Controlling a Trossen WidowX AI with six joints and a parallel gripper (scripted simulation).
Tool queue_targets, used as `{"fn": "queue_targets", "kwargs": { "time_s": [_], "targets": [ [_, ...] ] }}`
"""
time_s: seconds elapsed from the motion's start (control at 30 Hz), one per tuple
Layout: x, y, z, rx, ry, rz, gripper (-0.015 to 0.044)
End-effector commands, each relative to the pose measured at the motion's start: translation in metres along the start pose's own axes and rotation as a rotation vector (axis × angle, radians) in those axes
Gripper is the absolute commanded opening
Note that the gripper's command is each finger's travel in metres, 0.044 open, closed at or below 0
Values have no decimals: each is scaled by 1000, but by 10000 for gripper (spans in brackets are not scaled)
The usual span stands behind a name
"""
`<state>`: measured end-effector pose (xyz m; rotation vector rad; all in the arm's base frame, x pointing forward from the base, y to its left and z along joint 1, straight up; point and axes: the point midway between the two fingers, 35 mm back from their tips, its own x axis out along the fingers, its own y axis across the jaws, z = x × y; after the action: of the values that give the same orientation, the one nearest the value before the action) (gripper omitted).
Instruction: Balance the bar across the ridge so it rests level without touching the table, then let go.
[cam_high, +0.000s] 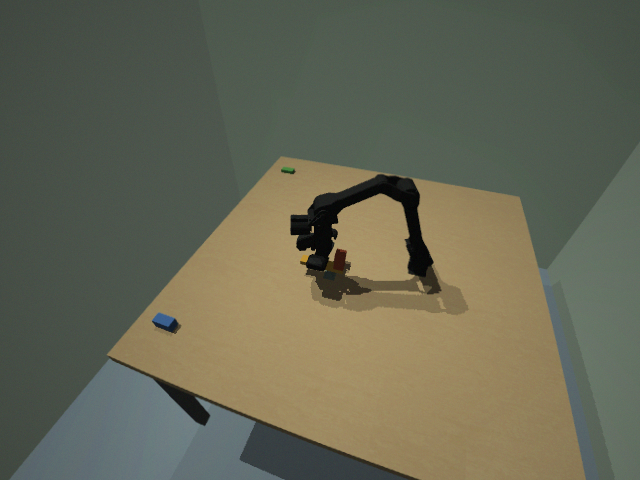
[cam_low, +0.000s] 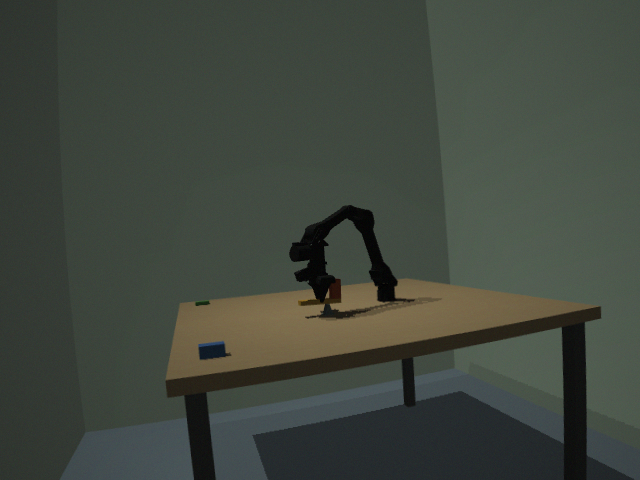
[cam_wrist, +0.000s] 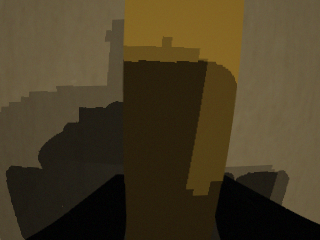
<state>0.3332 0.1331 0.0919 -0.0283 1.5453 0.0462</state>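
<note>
Bar (cam_high: 334, 266) (cam_low: 333, 300) (cam_wrist: 182, 30) clamped between my partly open fingers, above the grey ridge (cam_high: 329, 275) (cam_low: 327, 308).
My arm (cam_high: 356, 195) (cam_low: 336, 219) arches over, gripper (cam_high: 316, 266) (cam_low: 322, 300) (cam_wrist: 170, 186) pointing down beside the red block (cam_high: 339, 259) (cam_low: 335, 289).

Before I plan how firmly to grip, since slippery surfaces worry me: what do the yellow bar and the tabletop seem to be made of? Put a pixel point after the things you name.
Yellow bar (cam_high: 303, 259) (cam_low: 309, 302) (cam_wrist: 185, 25): perhaps matte painted wood or plastic; flat, even colour without glossy highlights.

Tabletop (cam_high: 439, 361) (cam_low: 413, 325): likely wood or wood-look laminate, dull finish; tan with faint grain.
</note>
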Motion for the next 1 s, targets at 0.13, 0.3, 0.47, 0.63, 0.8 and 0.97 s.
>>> {"fn": "queue_targets", "kwargs": {
  "time_s": [0.13, 0.3, 0.47, 0.63, 0.8, 0.97],
  "targets": [
    [2, 0, 0, -1, -1, -2, 0],
    [3, 0, 1, -1, -1, -2, 0],
    [3, 0, 1, -1, -1, -2, 0],
    [3, 0, 1, -1, -1, -2, 0],
    [4, 0, 1, -1, -1, -2, 0],
    [4, 0, 1, -1, -1, -2, 0]
  ]
}}
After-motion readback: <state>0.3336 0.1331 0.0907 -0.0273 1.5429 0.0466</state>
